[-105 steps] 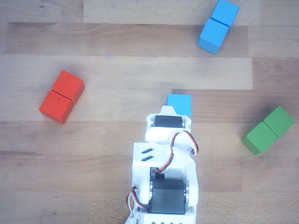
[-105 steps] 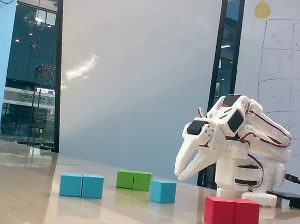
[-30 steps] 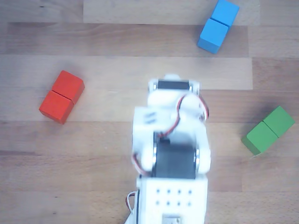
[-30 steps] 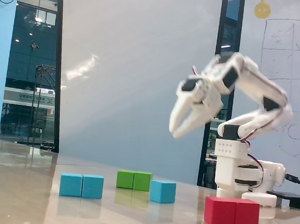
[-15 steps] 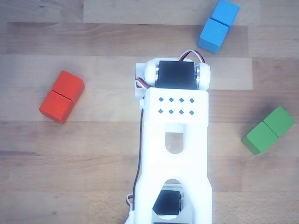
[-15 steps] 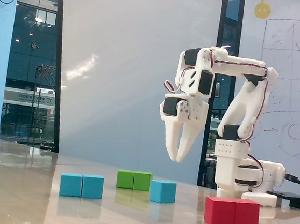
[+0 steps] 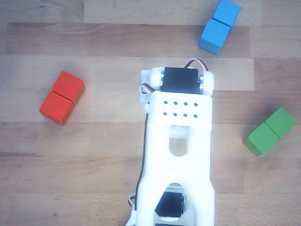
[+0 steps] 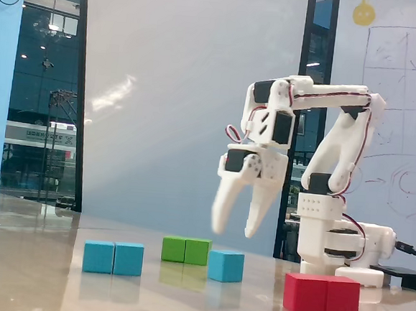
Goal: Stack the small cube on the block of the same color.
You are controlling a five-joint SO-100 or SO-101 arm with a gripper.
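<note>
Task status: nothing stacked yet.

End effector: in the fixed view it hangs above the counter, fingers pointing down and spread apart, nothing between them. Released, empty. It is clear of every block, roughly above the small cube, slightly toward the right of that view.

Small cube: in the fixed view it rests on the counter, just beside the green block as that view shows it, though depth cannot be judged from there. In the other view the arm covers the middle of the counter and the small cube is hidden under it.

Block: blue, two cubes long, lying flat near the far edge of the counter toward the right in the other view; its top is bare. In the fixed view it sits toward the left, apart from the small cube.

Red block lies toward the left edge in the other view, the green block toward the right edge; neither is involved.

Judgement: early approach stage. Left to do: lower, grasp the small cube, carry it over, set it on top of the block, let go.
</note>
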